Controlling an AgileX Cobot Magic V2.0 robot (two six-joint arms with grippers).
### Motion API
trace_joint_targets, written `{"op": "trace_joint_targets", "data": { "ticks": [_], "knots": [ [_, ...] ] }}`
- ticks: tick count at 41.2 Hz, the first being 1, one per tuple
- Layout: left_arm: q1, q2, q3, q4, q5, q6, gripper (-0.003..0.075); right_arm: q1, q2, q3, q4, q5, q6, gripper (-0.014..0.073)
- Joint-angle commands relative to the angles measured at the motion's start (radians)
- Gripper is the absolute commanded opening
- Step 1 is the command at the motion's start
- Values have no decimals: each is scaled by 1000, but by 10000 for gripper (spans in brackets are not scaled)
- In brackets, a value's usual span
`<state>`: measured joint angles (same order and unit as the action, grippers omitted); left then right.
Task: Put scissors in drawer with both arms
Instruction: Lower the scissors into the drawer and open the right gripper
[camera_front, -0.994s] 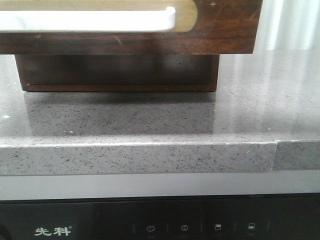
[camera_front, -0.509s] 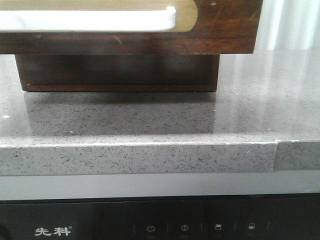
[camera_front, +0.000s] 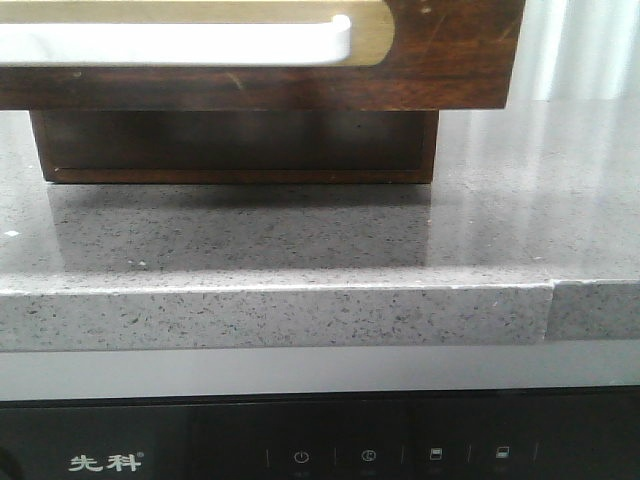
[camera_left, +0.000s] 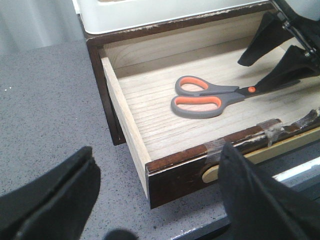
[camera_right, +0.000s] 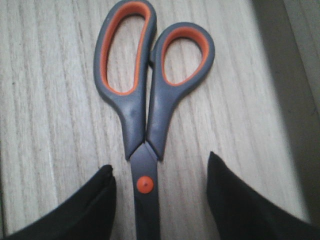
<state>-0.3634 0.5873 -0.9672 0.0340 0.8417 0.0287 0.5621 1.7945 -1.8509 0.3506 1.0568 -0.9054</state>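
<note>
The drawer (camera_left: 125, 117) is pulled out, with a pale wooden floor. The scissors (camera_left: 205, 97) lie flat on that floor, with grey handles, orange-lined loops and dark blades. In the right wrist view the scissors (camera_right: 145, 100) lie between my open fingers, which do not touch them. My right gripper (camera_right: 160, 167) is open over the blade near the orange pivot; it also shows in the left wrist view (camera_left: 275, 55). My left gripper (camera_left: 155, 165) is open and empty in front of the drawer's dark front corner. The front view shows the drawer front (camera_front: 450, 60) with its white handle (camera_front: 200, 40).
The brown cabinet body (camera_front: 240, 145) stands on a grey speckled counter (camera_front: 300, 250). A white container (camera_left: 150, 12) sits on top of the cabinet. Below the counter's front edge is a black appliance panel (camera_front: 300, 445).
</note>
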Motion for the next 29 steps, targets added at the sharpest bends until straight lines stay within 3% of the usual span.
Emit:
{"op": "trace_joint_targets", "data": {
  "ticks": [1, 13, 23, 29],
  "knots": [
    [-9, 11, -31, -8, -87, -8, 494, 1, -54, -36, 21, -38, 4, 488],
    [-9, 11, -31, -8, -87, -8, 494, 0, -111, -37, -23, -37, 135, 489],
    [-9, 11, -31, -8, -87, -8, 494, 0, -295, -36, -230, 0, 528, 489],
    [-9, 11, -31, -8, -87, -8, 494, -4, -418, -14, -333, 113, 735, 489]
  ]
}}
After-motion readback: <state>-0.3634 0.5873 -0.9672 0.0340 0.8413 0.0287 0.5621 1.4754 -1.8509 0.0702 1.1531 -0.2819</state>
